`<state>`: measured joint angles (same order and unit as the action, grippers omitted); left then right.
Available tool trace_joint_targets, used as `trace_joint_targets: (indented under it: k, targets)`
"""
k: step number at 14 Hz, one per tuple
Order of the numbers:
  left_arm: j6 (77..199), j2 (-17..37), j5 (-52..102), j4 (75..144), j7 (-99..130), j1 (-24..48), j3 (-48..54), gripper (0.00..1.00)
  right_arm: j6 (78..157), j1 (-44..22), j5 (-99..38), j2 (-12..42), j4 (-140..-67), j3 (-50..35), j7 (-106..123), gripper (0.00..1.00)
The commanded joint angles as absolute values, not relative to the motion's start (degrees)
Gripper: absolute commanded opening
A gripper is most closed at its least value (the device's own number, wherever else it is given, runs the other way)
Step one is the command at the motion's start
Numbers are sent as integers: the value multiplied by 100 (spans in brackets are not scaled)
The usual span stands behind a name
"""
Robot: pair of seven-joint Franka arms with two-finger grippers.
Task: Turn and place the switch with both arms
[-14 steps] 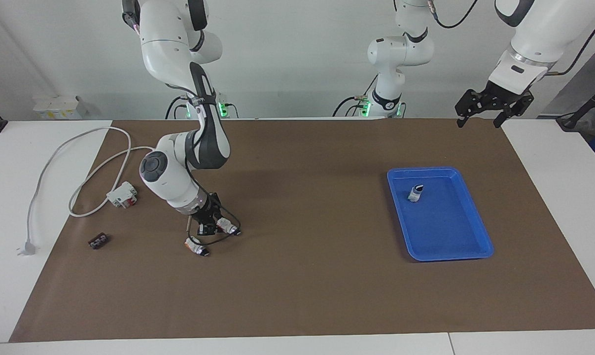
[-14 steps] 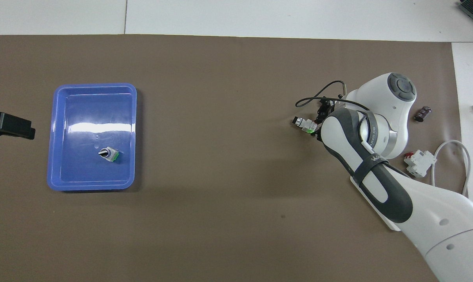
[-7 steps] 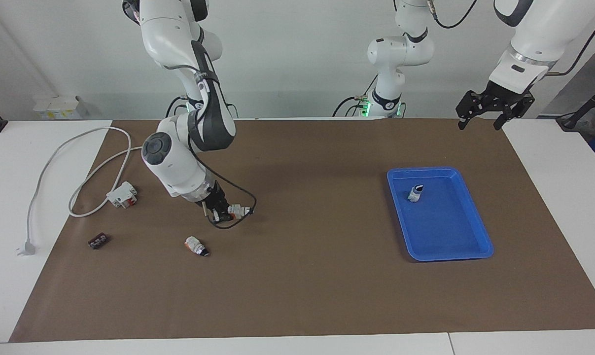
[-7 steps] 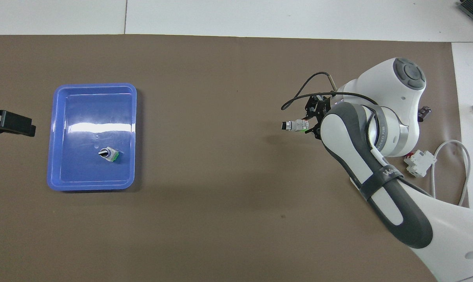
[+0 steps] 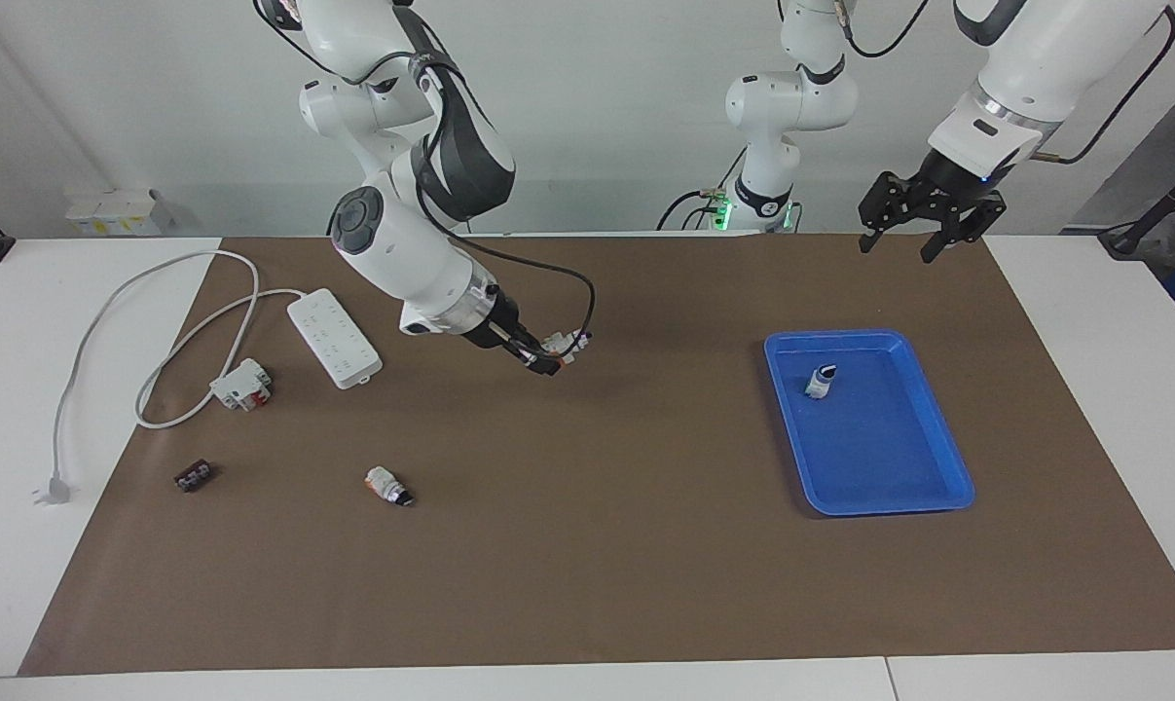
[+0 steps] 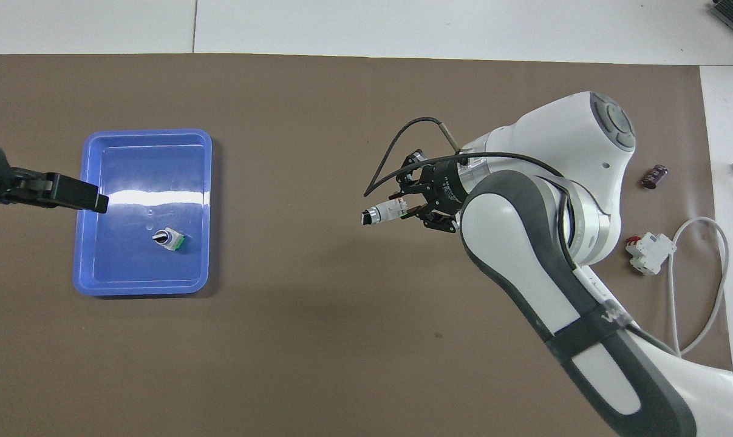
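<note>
Your right gripper point(image 5: 555, 356) clamps a cylindrical white switch point(image 5: 566, 344), raised over the brown mat point(image 5: 587, 565). Your left gripper point(image 5: 926, 216), fingers spread, hangs empty near the glossy blue tray point(image 5: 937, 438).

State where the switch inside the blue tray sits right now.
In both views, the switch stands inside the blue tray, in the half nearer to the robots, at the left arm's end of the table.

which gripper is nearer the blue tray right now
Left. The left gripper hangs over the table by the blue tray; the right gripper, holding a switch, is up over mid-table.
</note>
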<state>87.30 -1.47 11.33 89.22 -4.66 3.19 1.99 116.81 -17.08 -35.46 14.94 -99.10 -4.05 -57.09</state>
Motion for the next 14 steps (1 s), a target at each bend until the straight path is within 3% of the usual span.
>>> trace_joint_targets:
  k: [1, 6, 12, 14]
  targets:
    - [8754, -343, 1808, 9245, -545, 352, 176, 78, 11601, -1652, -4276, 1433, -9826, -737, -5606, 0]
    - [9176, -834, 2793, 10229, -1237, 728, 185, 53, 12110, -2433, -4913, 1468, -9501, -844, -7793, 0]
    - [9272, -993, 3559, 10555, -2222, 773, 185, 44, 12068, -2733, -4834, 1424, -9589, -835, -7884, 0]
    - [9674, -1194, 3751, 10975, -2582, 773, 185, 40, 12085, -2733, -4825, 1415, -9633, -835, -7884, 0]
